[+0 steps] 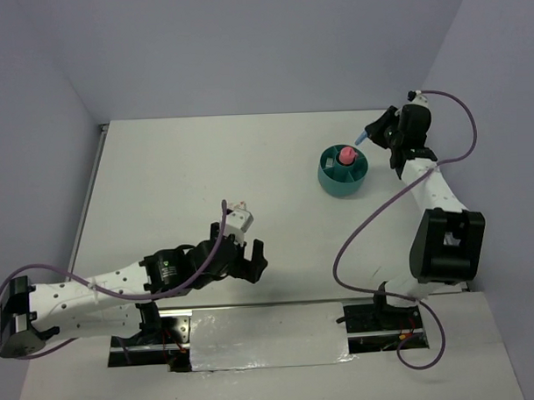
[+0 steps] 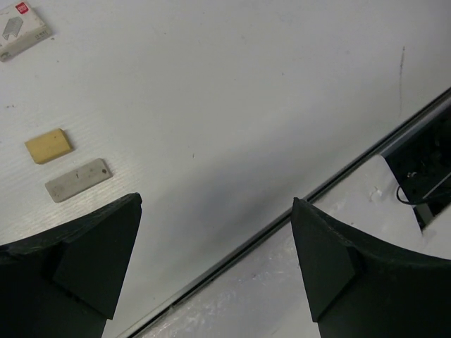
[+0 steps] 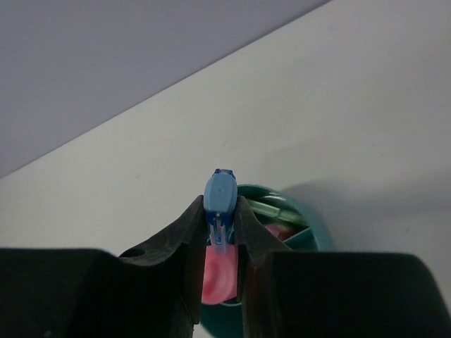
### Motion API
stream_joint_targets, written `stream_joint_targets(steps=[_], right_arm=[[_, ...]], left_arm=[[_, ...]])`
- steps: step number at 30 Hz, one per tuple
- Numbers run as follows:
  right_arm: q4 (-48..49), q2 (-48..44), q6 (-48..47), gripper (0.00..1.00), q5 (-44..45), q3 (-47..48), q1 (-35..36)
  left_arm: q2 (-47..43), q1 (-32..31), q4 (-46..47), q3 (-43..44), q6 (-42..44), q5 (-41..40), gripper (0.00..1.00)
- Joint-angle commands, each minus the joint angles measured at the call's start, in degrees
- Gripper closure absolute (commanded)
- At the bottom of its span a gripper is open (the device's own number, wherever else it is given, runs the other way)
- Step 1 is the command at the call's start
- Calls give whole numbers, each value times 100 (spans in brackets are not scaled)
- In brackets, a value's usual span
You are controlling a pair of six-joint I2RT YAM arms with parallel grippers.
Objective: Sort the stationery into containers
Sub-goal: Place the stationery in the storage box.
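closely, the right gripper (image 3: 220, 215) pinches a blue capsule piece (image 3: 220, 190) between its jaws, just over the rim of the teal tub (image 3: 315, 231), which holds a pink piece (image 3: 218, 278) and green pieces (image 3: 271, 209). the left gripper (image 2: 215, 211) hangs spread wide over the table (image 2: 246, 105), with a beige eraser (image 2: 48, 146) and a grey-white eraser (image 2: 78, 180) lying near one finger.

White arms (image 1: 77, 299), black hands (image 2: 216, 203), purple cables (image 1: 356, 228)

White table (image 1: 204, 167) in a corner of plain pale lavender walls (image 1: 244, 43), soft even light.
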Motion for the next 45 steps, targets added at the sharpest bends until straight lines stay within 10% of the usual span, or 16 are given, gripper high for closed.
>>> stream_joint_targets(steps=[1,24,45], right_arm=[[119,314,7,100,126,639,-82],[-356,1483,-706,91,-385,1124,85],[-514,1141,-688,53,-217,1097,164]], left_arm=[[-437,-42,-155,-255,-120,203,1],[-957,-42,-586,-448,-181,-350,1],[-1133,-51,-683,-694,-191,-526,1]])
